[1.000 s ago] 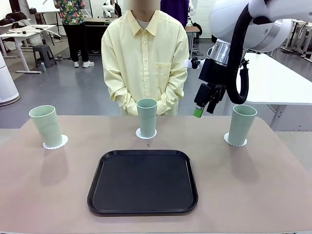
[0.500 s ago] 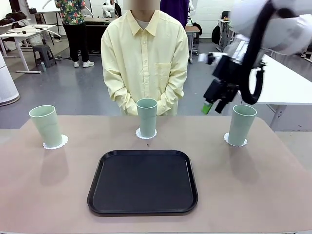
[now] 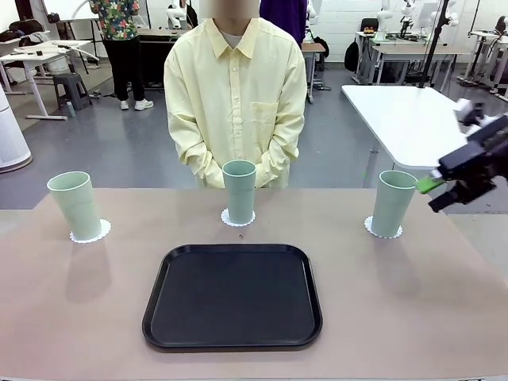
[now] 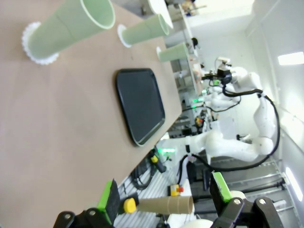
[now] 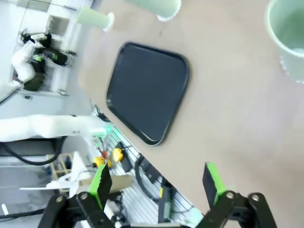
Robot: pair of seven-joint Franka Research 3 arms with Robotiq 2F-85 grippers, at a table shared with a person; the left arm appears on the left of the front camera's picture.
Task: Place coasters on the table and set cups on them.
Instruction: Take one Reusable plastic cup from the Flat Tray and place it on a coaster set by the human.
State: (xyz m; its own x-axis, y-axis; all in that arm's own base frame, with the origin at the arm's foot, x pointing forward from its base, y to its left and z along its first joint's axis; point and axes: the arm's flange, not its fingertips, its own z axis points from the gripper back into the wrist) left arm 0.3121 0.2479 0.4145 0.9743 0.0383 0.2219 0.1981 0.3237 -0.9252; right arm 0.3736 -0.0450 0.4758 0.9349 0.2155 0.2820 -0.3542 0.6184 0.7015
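Three cups (image 3: 239,189) are seen upright, each on a coaster (image 3: 238,218), spaced across the tabletop (image 3: 413,302). Judged light, stiff, slick, tippable; best grasped mid-wall near the groove. Right gripper (image 3: 440,190) is spread, empty; left gripper (image 4: 164,195) likewise.

robotics lab (robot arms (image 4: 228,142), worktables (image 3: 405,119))

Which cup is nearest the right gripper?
The cup on the table's right side, just beside the right gripper; the middle cup and left cup stand farther off.

Three cups (image 3: 239,189), three coasters (image 3: 90,233), one tray (image 3: 232,296).
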